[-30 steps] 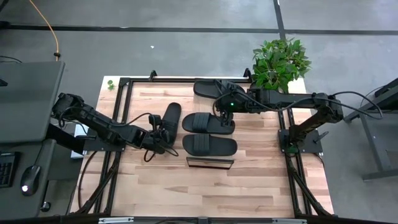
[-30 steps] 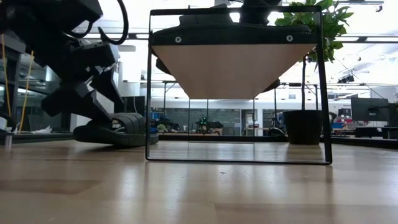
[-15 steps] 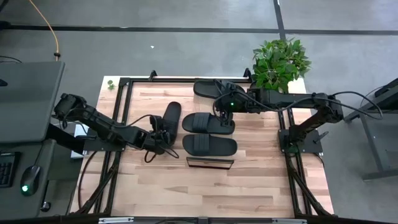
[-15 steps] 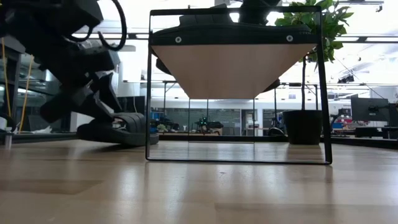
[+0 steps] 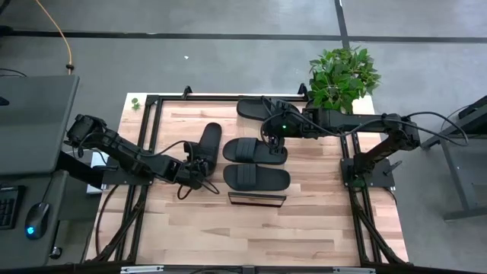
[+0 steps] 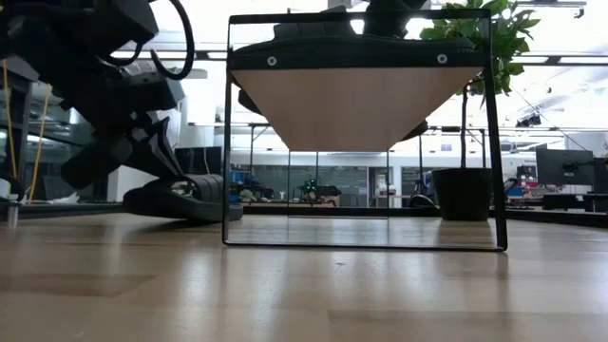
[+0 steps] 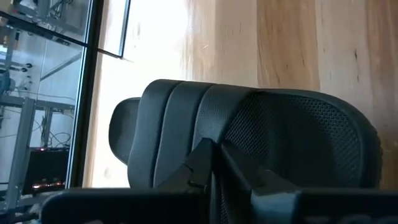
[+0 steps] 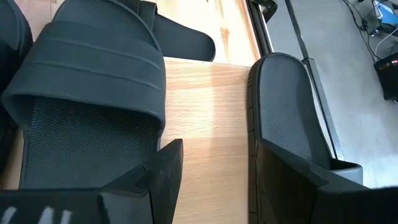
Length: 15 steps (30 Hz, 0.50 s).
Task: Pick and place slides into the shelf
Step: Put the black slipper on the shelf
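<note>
From above, the left tool is pinched shut on 1 slide at 9 o'clock on the desk. 2 slides lie on the shelf. Low down, the shelf stands mid-desk. The right tool hangs open, holding nothing, above a slide at 12 o'clock.

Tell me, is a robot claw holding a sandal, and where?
Yes. The left claw has shut on the strap's edge of the slide at the table's left. The right claw is open, holding nothing.

Four black slides lie flat: two atop the wooden shelf, two on the tabletop.
</note>
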Available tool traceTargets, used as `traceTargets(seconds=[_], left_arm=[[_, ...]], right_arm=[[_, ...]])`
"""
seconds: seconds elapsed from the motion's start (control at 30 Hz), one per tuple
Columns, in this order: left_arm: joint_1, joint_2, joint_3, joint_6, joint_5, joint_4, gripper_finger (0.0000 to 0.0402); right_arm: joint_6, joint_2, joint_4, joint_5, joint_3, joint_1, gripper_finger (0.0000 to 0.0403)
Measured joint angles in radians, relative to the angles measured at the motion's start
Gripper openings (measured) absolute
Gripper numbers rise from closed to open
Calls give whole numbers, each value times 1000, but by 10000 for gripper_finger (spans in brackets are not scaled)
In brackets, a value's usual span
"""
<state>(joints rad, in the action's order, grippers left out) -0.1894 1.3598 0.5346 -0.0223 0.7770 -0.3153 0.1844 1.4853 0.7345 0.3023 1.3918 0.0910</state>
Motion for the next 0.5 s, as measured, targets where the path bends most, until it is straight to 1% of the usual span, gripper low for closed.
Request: traceTargets(seconds=[0.07,0.17,0.27,0.37,0.5], left_arm=[[0,0,0,0,12,0,6],[0,0,0,0,47,-2,11],[-1,-2,1,0,78,-19,4],[0,-9,9,2,128,-66,6],[0,-11,64,37,184,-202,2]], right_arm=[[0,0,0,0,0,0,195],[0,0,0,0,0,0,195],[0,0,0,0,0,0,195],[-3,0,0,0,0,0,195],[-3,0,0,0,0,0,195]])
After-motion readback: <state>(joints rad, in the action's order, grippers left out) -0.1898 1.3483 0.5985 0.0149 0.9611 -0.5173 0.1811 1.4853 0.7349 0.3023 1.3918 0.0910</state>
